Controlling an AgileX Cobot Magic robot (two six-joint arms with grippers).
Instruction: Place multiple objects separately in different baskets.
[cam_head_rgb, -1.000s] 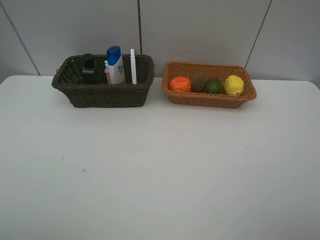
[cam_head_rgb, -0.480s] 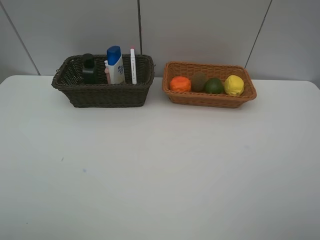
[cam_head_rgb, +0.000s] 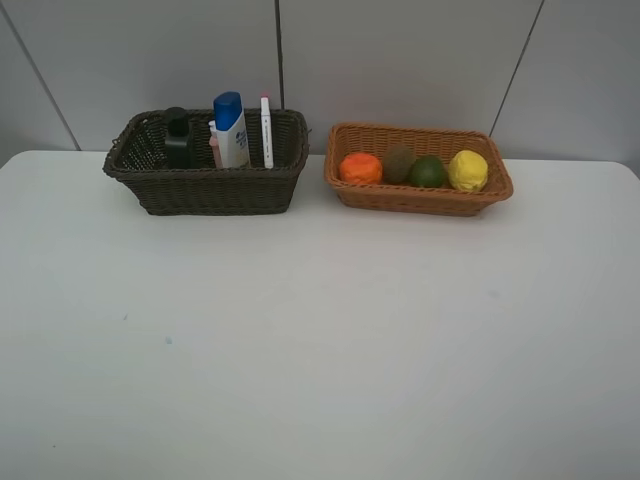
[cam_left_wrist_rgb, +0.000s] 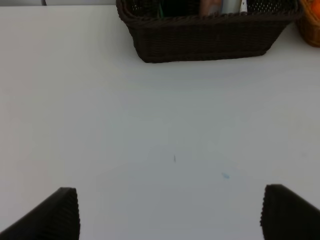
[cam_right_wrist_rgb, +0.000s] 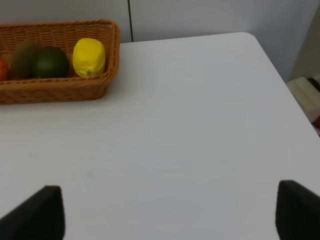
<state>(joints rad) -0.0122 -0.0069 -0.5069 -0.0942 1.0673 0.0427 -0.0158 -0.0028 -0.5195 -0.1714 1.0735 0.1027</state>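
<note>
Sorting looks finished: the dark brown basket (cam_head_rgb: 205, 180) holds the dark green pump bottle (cam_head_rgb: 178, 138), pink bottle (cam_head_rgb: 214, 145), white blue-capped tube (cam_head_rgb: 231, 130) and white pink-tipped marker (cam_head_rgb: 266, 132); the light orange-tan basket (cam_head_rgb: 417, 196) holds the orange (cam_head_rgb: 360, 167), brown kiwi (cam_head_rgb: 398, 162), dark green avocado-like fruit (cam_head_rgb: 428, 172) and yellow lemon (cam_head_rgb: 467, 170). Nothing lies loose on the bench (cam_head_rgb: 320, 330). Left gripper (cam_left_wrist_rgb: 170, 212) and right gripper (cam_right_wrist_rgb: 170, 215) hover with fingers wide apart, empty. Nothing differs from the earlier frames.

Black ribbed jaws on left gripper (cam_left_wrist_rgb: 170, 212) and right gripper (cam_right_wrist_rgb: 170, 212)

No readable text — (tube label blurred).
</note>
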